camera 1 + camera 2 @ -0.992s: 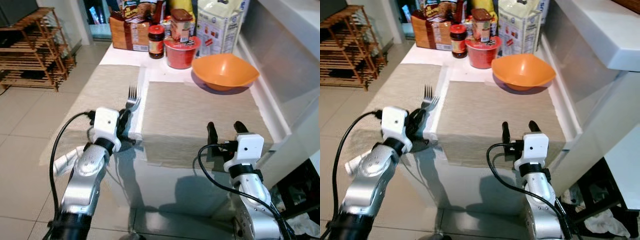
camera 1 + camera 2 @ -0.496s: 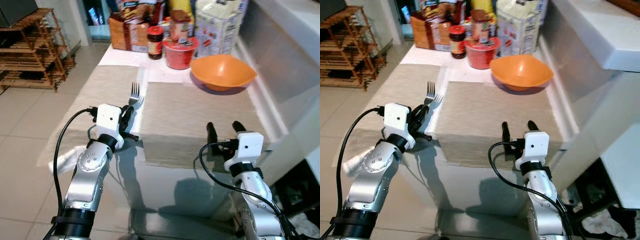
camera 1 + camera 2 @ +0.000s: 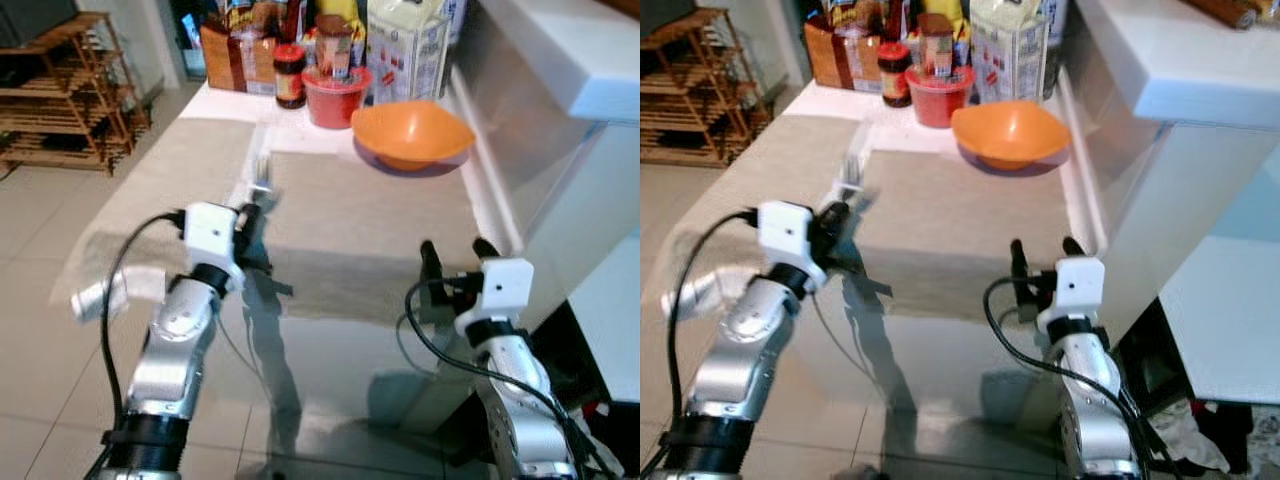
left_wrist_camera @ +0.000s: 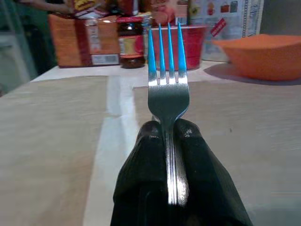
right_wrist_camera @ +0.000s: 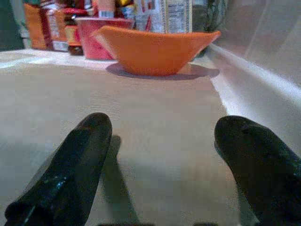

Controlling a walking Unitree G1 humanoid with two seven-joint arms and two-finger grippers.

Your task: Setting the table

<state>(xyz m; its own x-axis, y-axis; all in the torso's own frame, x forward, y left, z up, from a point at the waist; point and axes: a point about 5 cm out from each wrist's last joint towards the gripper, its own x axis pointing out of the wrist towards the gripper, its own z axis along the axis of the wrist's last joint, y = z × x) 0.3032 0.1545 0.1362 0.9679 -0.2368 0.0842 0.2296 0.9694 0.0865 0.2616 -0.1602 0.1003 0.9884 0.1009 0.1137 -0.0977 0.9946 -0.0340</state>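
Left eye view: I see my left pincer clenched on a fork, tines pointing ahead over the white strip beside the beige placemat on the counter. My right pincer is released at the mat's near right part. Well beyond both stands an orange bowl, with a red tub and a jar to its left.

Left wrist view: both fingers squeeze the fork handle, the tines are upright.

Right wrist view: the two fingers stand wide apart just above the mat, the bowl straight ahead.
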